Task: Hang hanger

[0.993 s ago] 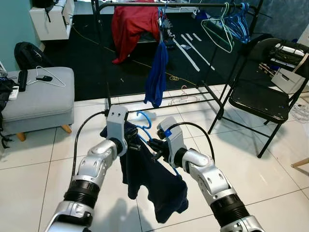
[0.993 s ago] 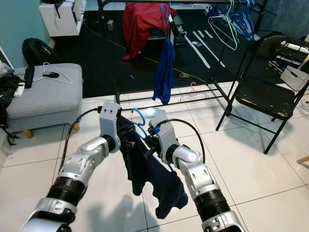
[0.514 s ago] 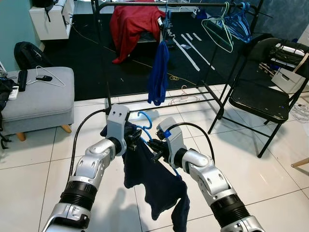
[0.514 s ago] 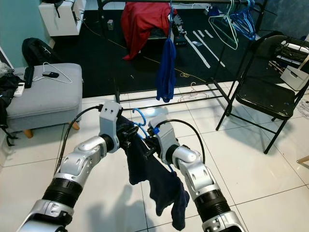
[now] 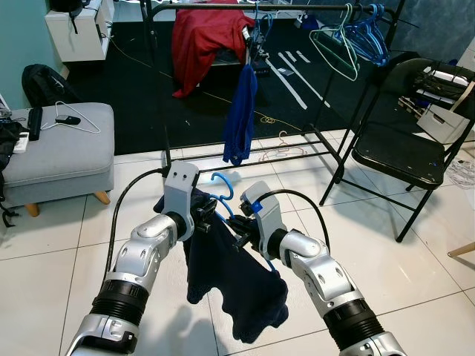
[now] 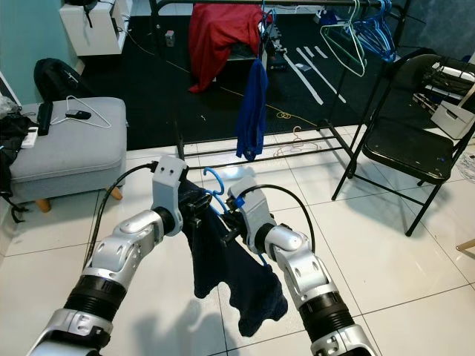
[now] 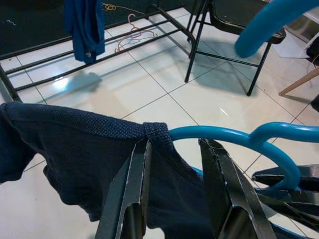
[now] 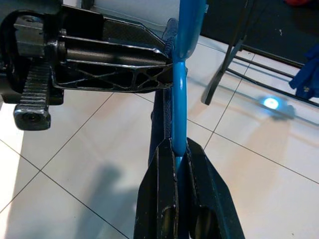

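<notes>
Both grippers (image 5: 202, 214) (image 5: 239, 236) at blue hanger (image 5: 222, 194)

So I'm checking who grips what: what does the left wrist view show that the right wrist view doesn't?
Left wrist view: the navy garment's collar on the blue hanger, the left pincer open around that spot, and a folding chair. Right wrist view: the right pincer shut on the hanger's bar, with the left pincer's fingers alongside. Both show hanger, garment and white tiles.

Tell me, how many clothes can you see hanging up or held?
2: a blue garment hanging from the rail, and a navy shirt on the blue hanger between the robot's hands. More may be hidden.
</notes>
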You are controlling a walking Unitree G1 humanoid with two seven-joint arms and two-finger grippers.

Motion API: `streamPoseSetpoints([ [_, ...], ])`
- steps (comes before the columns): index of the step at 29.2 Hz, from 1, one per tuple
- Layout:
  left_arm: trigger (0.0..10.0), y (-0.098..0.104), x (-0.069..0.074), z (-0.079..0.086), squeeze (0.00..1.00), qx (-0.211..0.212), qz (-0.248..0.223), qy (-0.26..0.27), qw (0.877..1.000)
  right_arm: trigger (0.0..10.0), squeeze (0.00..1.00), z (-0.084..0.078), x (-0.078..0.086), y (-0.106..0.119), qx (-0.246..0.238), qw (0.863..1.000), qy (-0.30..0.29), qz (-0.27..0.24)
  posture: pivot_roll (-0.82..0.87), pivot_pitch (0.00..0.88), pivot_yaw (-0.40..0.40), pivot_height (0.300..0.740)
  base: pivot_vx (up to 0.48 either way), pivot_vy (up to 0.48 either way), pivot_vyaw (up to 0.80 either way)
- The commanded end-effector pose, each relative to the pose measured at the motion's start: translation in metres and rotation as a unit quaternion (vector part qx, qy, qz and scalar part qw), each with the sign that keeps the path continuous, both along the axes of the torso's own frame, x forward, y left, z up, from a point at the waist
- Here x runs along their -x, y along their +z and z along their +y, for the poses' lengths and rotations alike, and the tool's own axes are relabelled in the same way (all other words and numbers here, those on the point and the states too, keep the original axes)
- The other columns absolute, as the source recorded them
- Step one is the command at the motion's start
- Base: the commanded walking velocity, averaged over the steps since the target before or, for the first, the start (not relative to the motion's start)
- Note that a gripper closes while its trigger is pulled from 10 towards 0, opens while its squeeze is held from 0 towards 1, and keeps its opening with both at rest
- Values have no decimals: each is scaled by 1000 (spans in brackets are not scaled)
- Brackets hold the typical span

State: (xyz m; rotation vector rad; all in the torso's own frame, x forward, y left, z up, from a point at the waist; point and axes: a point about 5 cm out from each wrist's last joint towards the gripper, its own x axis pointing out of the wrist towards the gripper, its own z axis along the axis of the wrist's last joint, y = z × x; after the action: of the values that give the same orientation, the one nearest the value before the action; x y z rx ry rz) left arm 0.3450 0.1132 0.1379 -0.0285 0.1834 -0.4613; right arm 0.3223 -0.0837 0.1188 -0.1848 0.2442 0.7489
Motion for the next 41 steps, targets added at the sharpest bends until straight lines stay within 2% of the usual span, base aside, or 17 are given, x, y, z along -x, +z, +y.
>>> streamPoseSetpoints([
  [1, 10000, -4, 4, -3, 0, -9, 6, -13, 1000, 10000, 0, 1, 3, -4, 4, 1000, 6, 8, -70, 77, -43, 740, 0, 0, 0],
  [2, 10000, -4, 4, -3, 0, -9, 6, -13, 1000, 10000, 0, 1, 3, -4, 4, 1000, 6, 8, -70, 77, -43, 740, 0, 0, 0],
  [3, 5294, -5, 4, -4, 0, -11, 7, -16, 1000, 10000, 0, 0, 3, -4, 5, 1000, 6, 8, -71, 77, -44, 740, 0, 0, 0],
  [5, 5294, -5, 4, -4, 0, -11, 7, -16, 1000, 10000, 0, 0, 3, -4, 5, 1000, 6, 8, -71, 77, -44, 740, 0, 0, 0],
  [6, 196, -5, 4, -4, 0, -12, 7, -17, 1000, 10000, 0, 0, 3, -4, 5, 1000, 6, 8, -72, 77, -45, 740, 0, 0, 0],
  [21, 0, 4, -1, -3, 0, -16, -7, -16, 1000, 10000, 0, 0, 1, -2, 6, 1000, 7, 7, -69, 87, -53, 740, 0, 0, 0],
  [26, 0, 19, -8, -10, 0, -8, -25, -25, 999, 10000, 0, 1, 2, -4, 17, 1000, 16, 12, -68, 91, -55, 740, 0, 0, 0],
  [29, 0, 32, -10, -20, 0, 2, -31, -51, 998, 10000, 0, 2, 4, -7, 24, 999, 23, 21, -69, 93, -53, 740, 0, 0, 0],
  [31, 0, 32, -10, -20, 0, 2, -31, -51, 998, 10000, 0, 2, 4, -7, 24, 999, 23, 21, -69, 93, -53, 740, 0, 0, 0],
  [32, 0, 42, -11, -34, 0, 5, -29, -81, 996, 10000, 0, 2, 6, -11, 33, 999, 31, 31, -70, 92, -50, 740, 0, 0, 0],
  [41, 0, 52, -12, -55, 0, -5, -24, -124, 992, 10000, 0, 1, 10, -18, 52, 997, 42, 47, -70, 89, -53, 740, 0, 0, 0],
])
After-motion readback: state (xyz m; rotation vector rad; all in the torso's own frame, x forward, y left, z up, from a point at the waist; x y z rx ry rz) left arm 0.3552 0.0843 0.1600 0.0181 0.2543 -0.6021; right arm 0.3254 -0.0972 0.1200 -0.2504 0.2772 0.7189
